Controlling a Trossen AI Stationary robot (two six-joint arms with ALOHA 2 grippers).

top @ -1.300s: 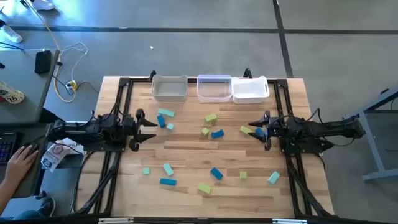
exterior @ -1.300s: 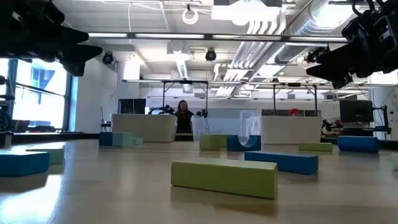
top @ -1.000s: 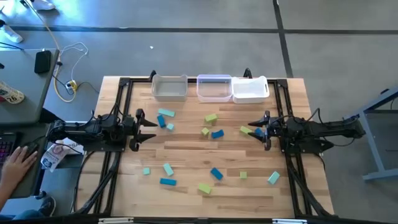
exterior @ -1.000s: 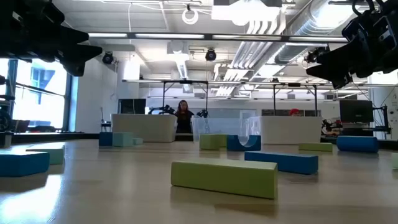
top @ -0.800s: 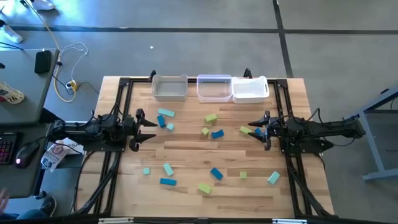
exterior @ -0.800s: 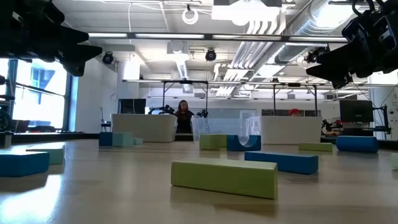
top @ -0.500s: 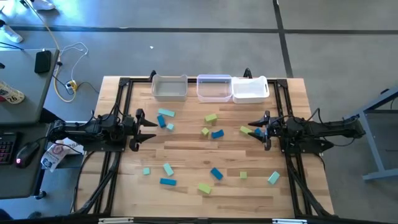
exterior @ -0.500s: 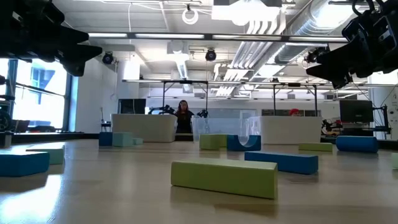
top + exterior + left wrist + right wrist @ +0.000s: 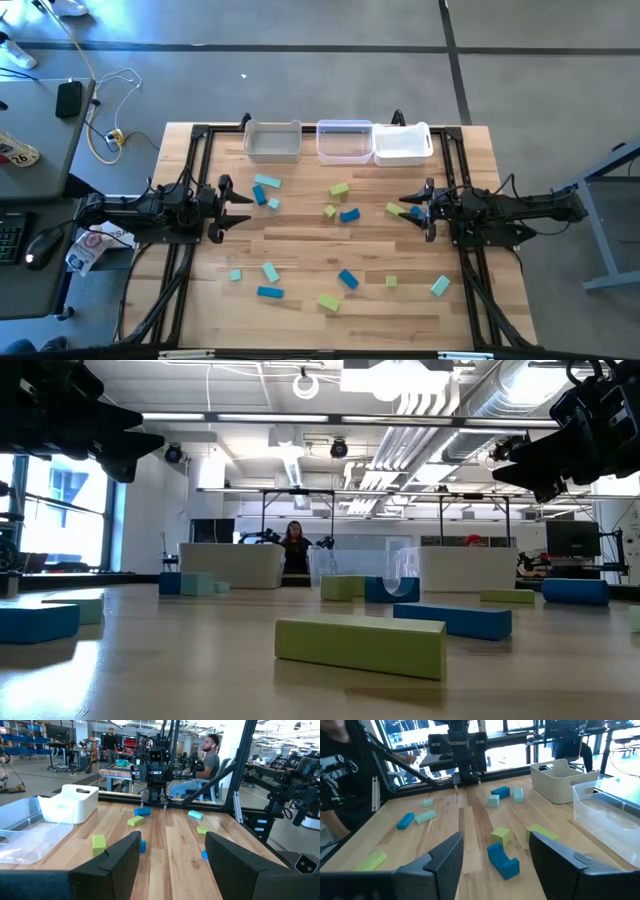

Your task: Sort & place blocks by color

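- High view: the left claw hangs over the left side of the wooden counter, jaws apart and holding nothing. The right claw faces it from the right side, also spread and empty.
- Scattered blocks lie between the two claws. A pale teal bar and a blue block sit just ahead of the left claw. A yellow-green bar lies right at the right claw's tips.
- Three bins stand in a row at the counter's far edge, well away from both claws: left bin, middle bin, white bin.
- Low view: a long yellow-green block lies nearest, a blue bar behind it. Both arms show as dark shapes in the upper corners, well above the counter.
- Left wrist view: the left claw's two dark fingers stand wide apart, with a yellow-green cube beside them. The other arm is across the counter.
- Right wrist view: the right claw's fingers are spread, with a notched blue block and a yellow-green cube just ahead between them.
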